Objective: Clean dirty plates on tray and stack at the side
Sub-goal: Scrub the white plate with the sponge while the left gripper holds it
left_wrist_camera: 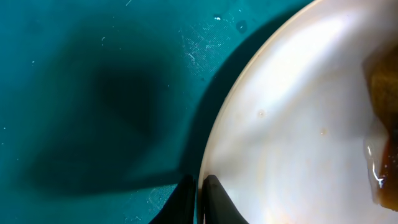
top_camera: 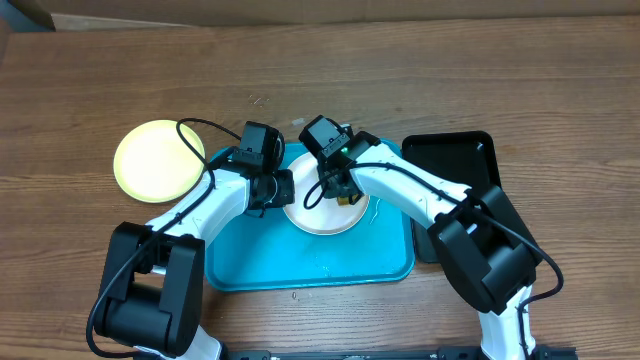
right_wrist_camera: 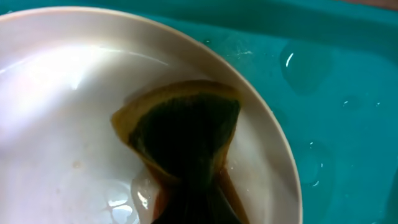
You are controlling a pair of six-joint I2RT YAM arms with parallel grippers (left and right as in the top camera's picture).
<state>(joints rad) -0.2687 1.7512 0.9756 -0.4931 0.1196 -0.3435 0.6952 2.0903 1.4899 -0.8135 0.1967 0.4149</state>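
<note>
One white plate [top_camera: 322,220] lies on the turquoise tray [top_camera: 260,262]. At the plate's left rim my left gripper [top_camera: 283,190] is shut, one finger inside the rim and one outside. The left wrist view shows that grip up close: left gripper [left_wrist_camera: 200,186], plate [left_wrist_camera: 292,124], tray [left_wrist_camera: 93,93]. My right gripper [top_camera: 345,194] is shut on a yellow sponge with a dark green face [right_wrist_camera: 186,124], pressed onto the wet plate [right_wrist_camera: 62,112] near its right rim. A pale yellow plate [top_camera: 158,160] rests on the table left of the tray.
A glossy black tray [top_camera: 455,160] stands right of the turquoise one, partly under my right arm. Water drops lie on the tray floor [right_wrist_camera: 336,74] beside the plate. Bare wooden table surrounds both trays.
</note>
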